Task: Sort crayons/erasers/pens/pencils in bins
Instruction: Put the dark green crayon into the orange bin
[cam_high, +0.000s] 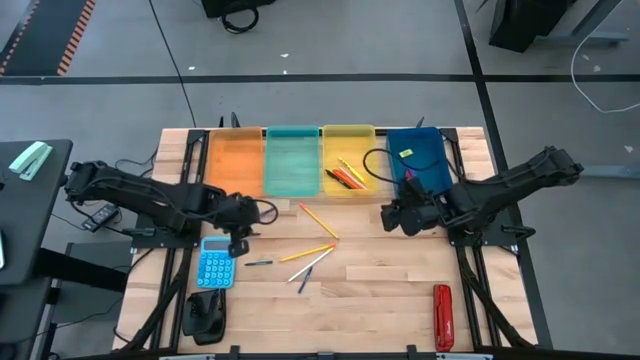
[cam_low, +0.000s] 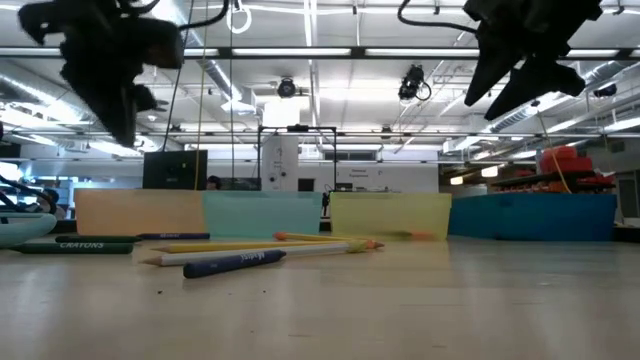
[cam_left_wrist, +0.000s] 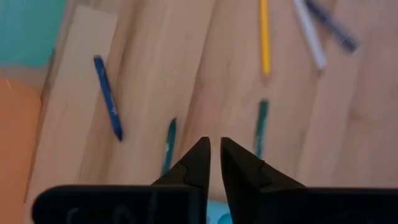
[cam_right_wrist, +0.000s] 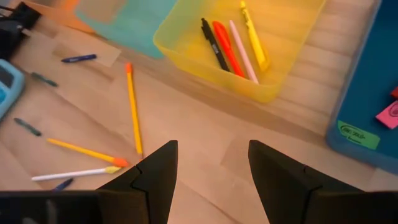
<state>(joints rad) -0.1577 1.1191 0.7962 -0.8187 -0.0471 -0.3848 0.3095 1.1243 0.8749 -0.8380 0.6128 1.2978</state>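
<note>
1. Four translucent plastic bins (cam_high: 290, 130) sit in a row along the table's far side: orange, teal, yellow, dark blue. The yellow bin (cam_right_wrist: 292, 37) already holds pens and markers.
2. The left gripper (cam_left_wrist: 214, 158) hovers above the table beside the light-blue calculator (cam_high: 215, 268), fingers nearly closed with a thin gap, holding nothing.
3. The right gripper (cam_right_wrist: 211, 168) waits near the dark blue bin, half open, empty.
4. Likely next pick: the short teal crayon (cam_left_wrist: 169, 144) just ahead of the left fingertips. Open wider, straddle it crosswise, descend straight.
5. Long yellow pencils (cam_high: 318, 221) lie mid-table, loose.
</note>
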